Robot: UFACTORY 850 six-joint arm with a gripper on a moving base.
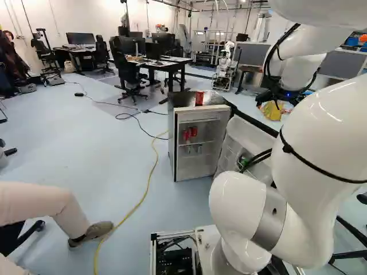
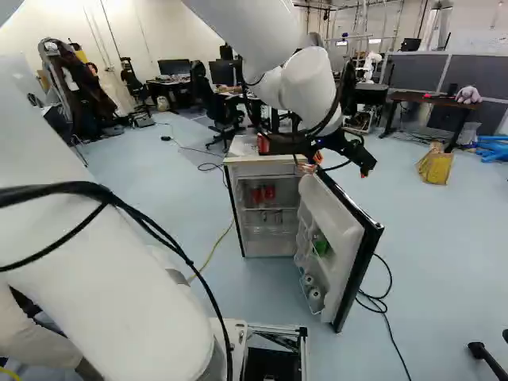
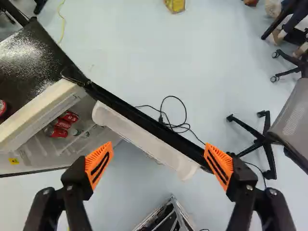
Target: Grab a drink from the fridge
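Pale blue floor (image 1: 114, 149) across the room, desk (image 1: 166, 66) and office chairs behind the fridge (image 1: 198, 143), yellow cable (image 1: 150, 177) running along the floor beside it. Fridge door (image 2: 341, 230) is swung wide open. Drinks are still-life simple: red cans (image 2: 269, 192) stand on an upper shelf inside, silvery cans (image 2: 278, 216) one level down. Two more cans (image 2: 315, 295) sit low in the door rack, with a green item (image 2: 320, 244) above them. One red can (image 1: 199, 98) stands on top of the fridge. I've got the gripper (image 2: 341, 163) up over the door, fingers spread wide, nothing gripped. Wrist view: door's top edge runs slantwise just ahead of the orange pads (image 3: 99, 164); shelf cans are off to one side, outside the fingers. Can't tell from here if one finger touches the door.
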